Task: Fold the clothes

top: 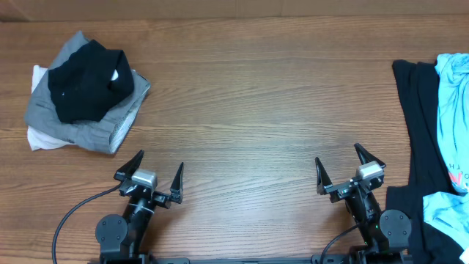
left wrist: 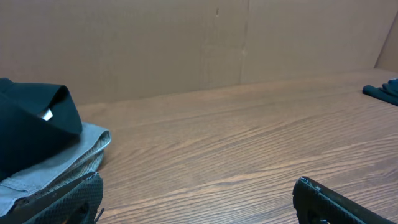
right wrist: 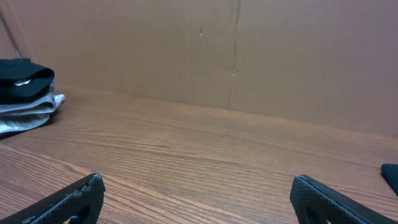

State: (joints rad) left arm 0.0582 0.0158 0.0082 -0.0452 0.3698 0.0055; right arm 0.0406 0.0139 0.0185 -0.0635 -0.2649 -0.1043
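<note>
A stack of folded clothes lies at the far left: a black garment (top: 89,82) on a grey one (top: 110,125) on a white one (top: 42,139). It also shows in the left wrist view (left wrist: 34,124) and the right wrist view (right wrist: 22,87). At the right edge a sky-blue T-shirt (top: 454,95) with red lettering lies on a black garment (top: 418,132). My left gripper (top: 154,167) is open and empty near the front edge. My right gripper (top: 343,165) is open and empty, left of the black garment.
The wooden table (top: 249,110) spans the view. A brown cardboard wall (right wrist: 249,50) stands along the far side. A black cable (top: 73,216) runs from the left arm's base.
</note>
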